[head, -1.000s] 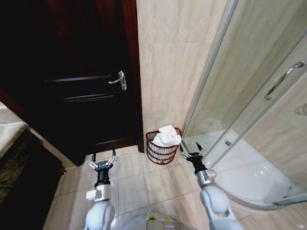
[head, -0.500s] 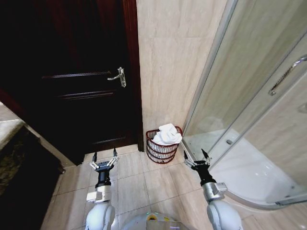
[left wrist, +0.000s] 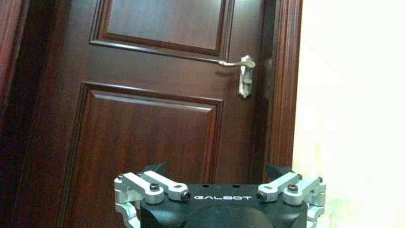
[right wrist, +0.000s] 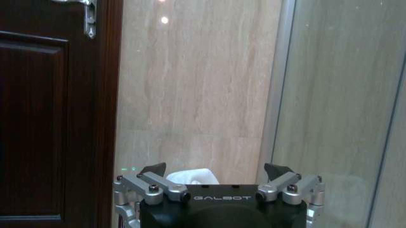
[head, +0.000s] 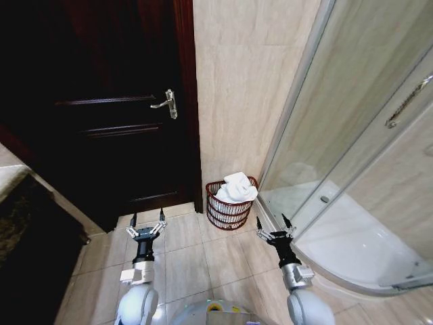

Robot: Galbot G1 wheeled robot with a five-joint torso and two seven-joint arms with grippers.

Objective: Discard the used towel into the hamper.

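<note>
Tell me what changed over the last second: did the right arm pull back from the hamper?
Yes. The right gripper has drawn back from beside the hamper toward the robot, open and empty. The camera view shifted slightly, so the door handle only seems to have moved. The towel stays piled in the hamper, and the left gripper stays open, low over the floor tiles in front of the door.

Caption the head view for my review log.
White towel sits in the hamper by the wall; both grippers open and empty.
</note>
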